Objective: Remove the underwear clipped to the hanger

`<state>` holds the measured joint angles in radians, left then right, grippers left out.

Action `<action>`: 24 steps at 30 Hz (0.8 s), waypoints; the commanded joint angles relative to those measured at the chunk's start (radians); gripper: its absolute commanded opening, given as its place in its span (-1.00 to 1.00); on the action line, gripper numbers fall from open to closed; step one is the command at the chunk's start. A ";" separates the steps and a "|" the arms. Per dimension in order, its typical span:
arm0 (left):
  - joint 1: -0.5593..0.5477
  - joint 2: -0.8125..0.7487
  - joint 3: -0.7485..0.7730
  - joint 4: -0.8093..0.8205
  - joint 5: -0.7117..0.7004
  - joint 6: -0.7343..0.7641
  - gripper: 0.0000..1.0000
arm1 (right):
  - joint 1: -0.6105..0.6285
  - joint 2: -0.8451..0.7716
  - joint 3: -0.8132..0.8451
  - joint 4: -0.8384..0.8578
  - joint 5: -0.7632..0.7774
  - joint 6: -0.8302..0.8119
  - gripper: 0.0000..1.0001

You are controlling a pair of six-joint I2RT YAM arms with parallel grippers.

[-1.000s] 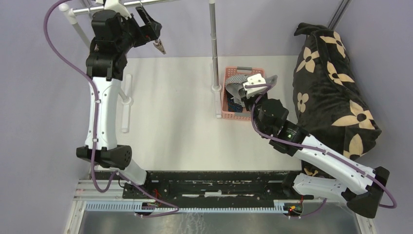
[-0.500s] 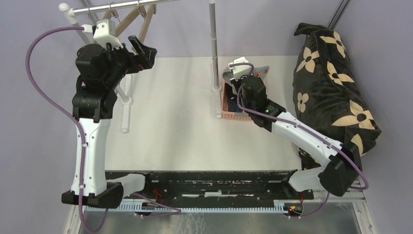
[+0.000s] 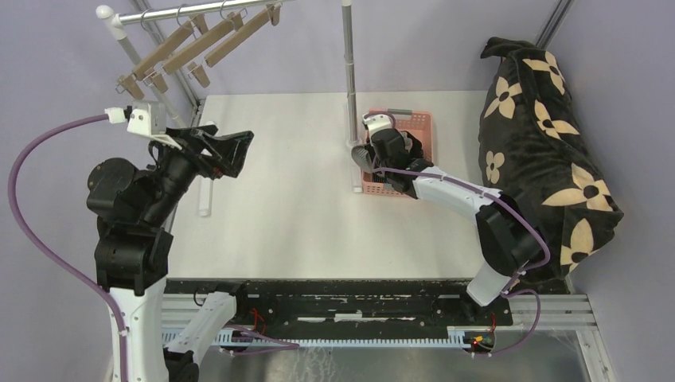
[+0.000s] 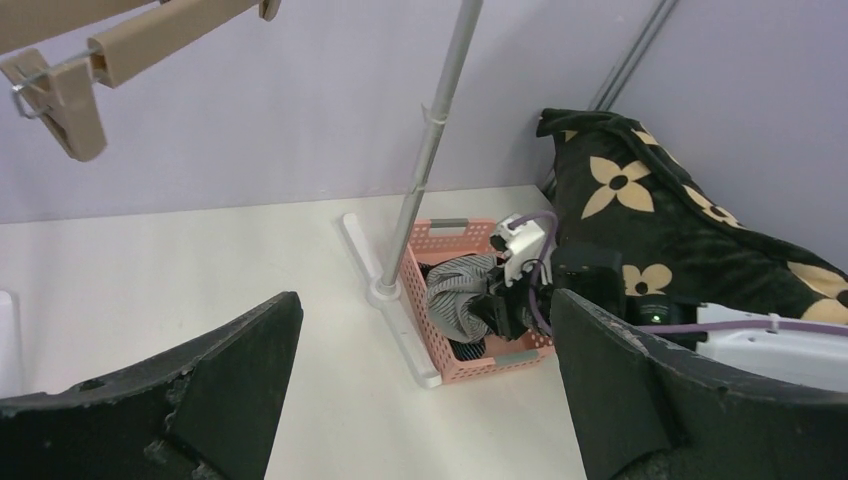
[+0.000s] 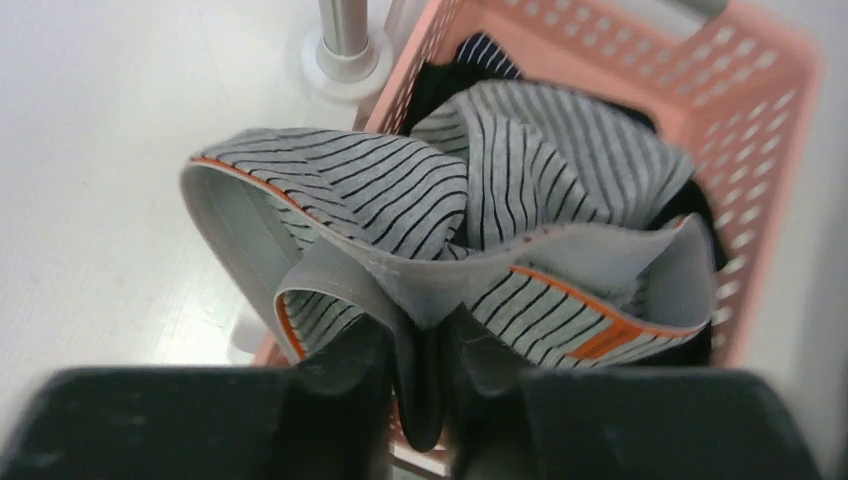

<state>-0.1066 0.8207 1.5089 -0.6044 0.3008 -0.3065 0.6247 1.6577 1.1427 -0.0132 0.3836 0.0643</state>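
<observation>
My right gripper (image 5: 425, 372) is opening on the waistband of the grey-and-white striped underwear (image 5: 470, 190). It still has the bunched cloth above the left edge of the pink basket (image 5: 770, 110). A navy striped piece (image 5: 482, 50) and some black cloth (image 5: 692, 205) lie in the basket below it. From above, the right gripper (image 3: 372, 153) and the underwear (image 3: 358, 156) sit beside the rack pole. Three wooden clip hangers (image 3: 191, 48) hang bare on the rail. My left gripper (image 3: 227, 151) is open and holds nothing, over the table's left half, well short of the hangers.
A large black cushion with tan flowers (image 3: 541, 151) fills the right side. The rack's upright pole (image 3: 348, 72) stands just left of the basket (image 3: 422, 119), with its white foot (image 4: 400, 330) on the table. Another white rack foot (image 3: 205, 171) lies at the left.
My left arm has drawn back from the hangers, its gripper still open. My right arm has carried the striped underwear down and left, to the basket's left edge.
</observation>
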 commanded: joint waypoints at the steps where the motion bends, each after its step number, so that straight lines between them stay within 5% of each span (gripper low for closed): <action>1: 0.003 -0.045 -0.047 0.033 0.059 0.038 0.98 | -0.008 0.035 0.010 -0.020 0.001 0.097 0.04; 6: 0.003 -0.134 -0.127 0.023 0.047 0.063 0.98 | -0.018 -0.085 -0.014 -0.028 0.049 0.046 0.76; 24: 0.005 -0.345 -0.309 0.008 -0.191 0.093 0.98 | -0.126 -0.465 0.069 -0.237 0.140 -0.078 1.00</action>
<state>-0.1066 0.5014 1.2171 -0.6064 0.1974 -0.2779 0.4942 1.2865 1.1690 -0.1848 0.4652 0.0006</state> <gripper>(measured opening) 0.990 0.999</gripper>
